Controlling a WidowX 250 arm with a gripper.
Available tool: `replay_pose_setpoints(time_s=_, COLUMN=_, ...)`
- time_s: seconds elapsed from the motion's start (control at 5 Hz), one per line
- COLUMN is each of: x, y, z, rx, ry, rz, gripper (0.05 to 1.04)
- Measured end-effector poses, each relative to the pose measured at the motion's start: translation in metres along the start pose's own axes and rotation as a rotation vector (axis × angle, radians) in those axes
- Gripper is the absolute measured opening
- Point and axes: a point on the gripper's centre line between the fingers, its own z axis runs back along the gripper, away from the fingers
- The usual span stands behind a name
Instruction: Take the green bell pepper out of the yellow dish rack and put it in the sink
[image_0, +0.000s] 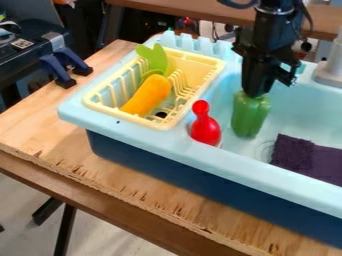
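black plastic and metal make up the gripper (253, 94), which is hung from the top edge of the view over a pale blue toy sink (225, 161). its jaws are pointed down and clenched around the top end of a green pepper (250, 116). the pepper is held upright directly below the jaws, inside the basin; whether the basin floor is touched by its lower end cannot be told.

to the left of the jaws, near the basin's edge, a red pin-shaped toy (206, 129) is seen with its narrow, rounded end up. farther left of the jaws, a pale yellow dish rack (208, 63) is set into the sink's top. in it, an orange carrot (148, 95) is laid at a slant, its green leaves (157, 58) pointed toward the back.

below and to the right of the jaws, a dark purple cloth (308, 156) is spread in the basin. to the right of the jaws, at the view's edge, a grey faucet (330, 71) is placed. the whole sink is supported by a wooden table (133, 181).
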Motion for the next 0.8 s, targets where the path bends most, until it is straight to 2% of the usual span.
replay_pose_setpoints(time_s=0.2, x=-0.003, y=-0.001, z=0.000, rx=-0.011, ry=0.007, rz=-0.005, gripper=0.381)
replay_pose_setpoints(time_s=0.4, x=-0.006, y=0.000, z=0.023, rx=-0.051, ry=-0.059, rz=0.051, gripper=0.691)
replay_pose_setpoints(time_s=0.6, x=-0.010, y=0.005, z=0.057, rx=-0.098, ry=-0.163, rz=0.117, gripper=0.972)
replay_pose_setpoints(time_s=0.8, x=-0.010, y=0.008, z=0.069, rx=-0.125, ry=-0.181, rz=0.141, gripper=1.008)
